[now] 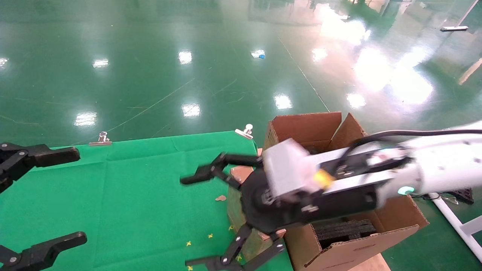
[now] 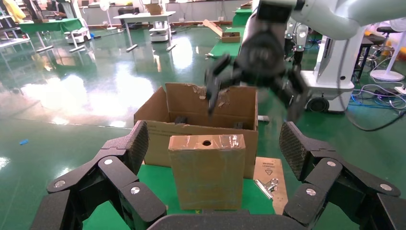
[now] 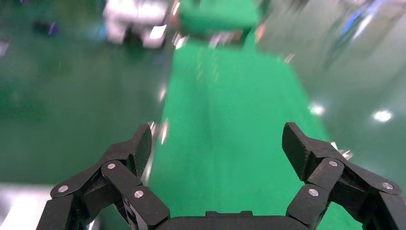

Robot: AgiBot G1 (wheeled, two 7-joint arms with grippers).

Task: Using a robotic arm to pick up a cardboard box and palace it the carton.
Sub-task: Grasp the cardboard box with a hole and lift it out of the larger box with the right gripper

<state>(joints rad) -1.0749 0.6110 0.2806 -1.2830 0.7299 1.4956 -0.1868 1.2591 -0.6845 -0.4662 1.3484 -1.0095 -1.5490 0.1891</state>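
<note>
The small taped cardboard box (image 1: 234,210) stands upright on the green cloth, right against the carton's (image 1: 340,254) near wall. In the left wrist view the box (image 2: 207,175) shows a round hole in its top face. The white robotic arm (image 1: 440,162) reaches in from the right. Its right gripper (image 1: 185,222) is open and empty, above and in front of the box, hiding most of it. In its own view the right gripper (image 3: 218,143) sees mostly green cloth and floor. My left gripper (image 1: 81,195) is open and empty at the table's left edge, facing the box.
Black foam pieces (image 1: 344,229) lie inside the carton (image 2: 201,112). Metal binder clips (image 1: 100,139) (image 1: 244,131) hold the green cloth (image 1: 143,199) at the far edge; another clip (image 2: 266,185) lies beside the box. A white frame (image 1: 453,222) stands at the right.
</note>
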